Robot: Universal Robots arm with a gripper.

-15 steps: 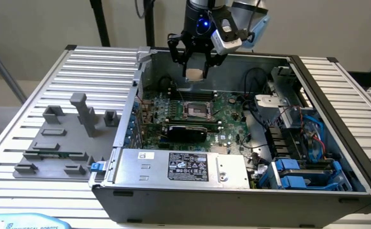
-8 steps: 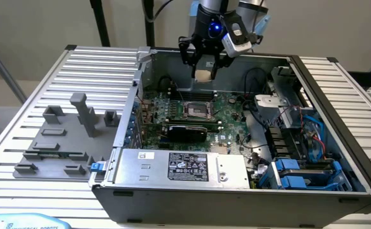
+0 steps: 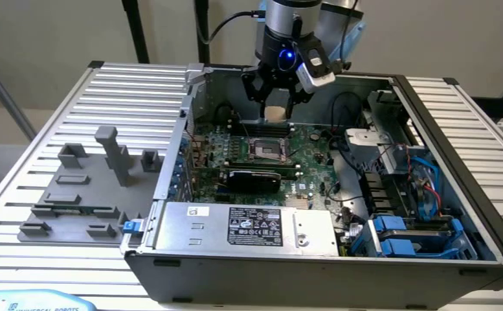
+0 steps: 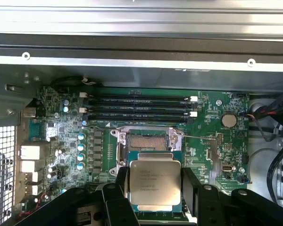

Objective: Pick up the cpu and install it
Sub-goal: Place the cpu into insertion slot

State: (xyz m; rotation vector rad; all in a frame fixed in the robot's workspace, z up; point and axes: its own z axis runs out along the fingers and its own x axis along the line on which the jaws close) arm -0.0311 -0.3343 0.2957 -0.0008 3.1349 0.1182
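We have the cpu (image 4: 154,175) clamped by its edges in our gripper (image 4: 154,186), so the pick is done. Just beyond the jaws the socket (image 4: 148,141) lies open and empty; the cpu hangs clear of it, not yet seated. Farther on run the memory slots (image 4: 139,107).

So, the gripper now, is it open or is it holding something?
Gripper: closed on the cpu, held over the motherboard, near the empty socket.

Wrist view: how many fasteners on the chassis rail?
2. One fastener sits on the chassis rail toward the perforated grille; the other fastener sits toward the coin cell. More may be hidden beyond the frame.
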